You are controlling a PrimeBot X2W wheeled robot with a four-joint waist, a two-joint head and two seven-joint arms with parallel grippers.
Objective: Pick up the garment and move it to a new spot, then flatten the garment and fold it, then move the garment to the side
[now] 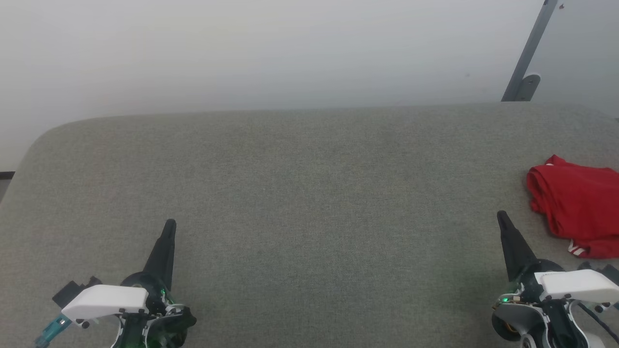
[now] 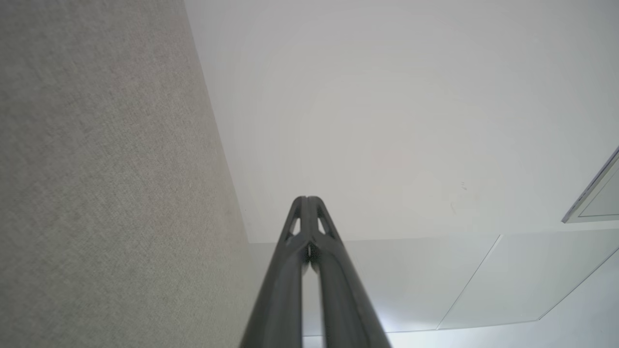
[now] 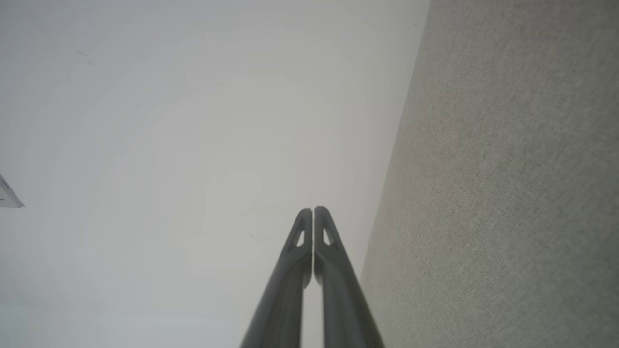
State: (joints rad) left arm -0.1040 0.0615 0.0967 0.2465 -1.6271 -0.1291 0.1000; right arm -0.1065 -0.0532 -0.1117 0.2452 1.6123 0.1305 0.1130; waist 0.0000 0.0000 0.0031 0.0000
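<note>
The garment (image 1: 578, 210) lies folded in a red bundle at the right edge of the grey fabric table (image 1: 309, 193), a bit of white trim showing at its near side. My right gripper (image 1: 501, 216) rests shut at the lower right, its tip just left of the bundle and apart from it. At the lower left my left gripper (image 1: 169, 224) is shut too, far from the garment. In the left wrist view the left gripper (image 2: 306, 199) has its fingers pressed together, holding nothing. The right gripper (image 3: 314, 210) looks the same in the right wrist view.
The table has rounded far corners, and pale floor lies beyond its far edge. A grey metal post (image 1: 529, 53) with a foot plate stands on the floor at the far right. Bare table surface spreads between the two grippers and across the middle.
</note>
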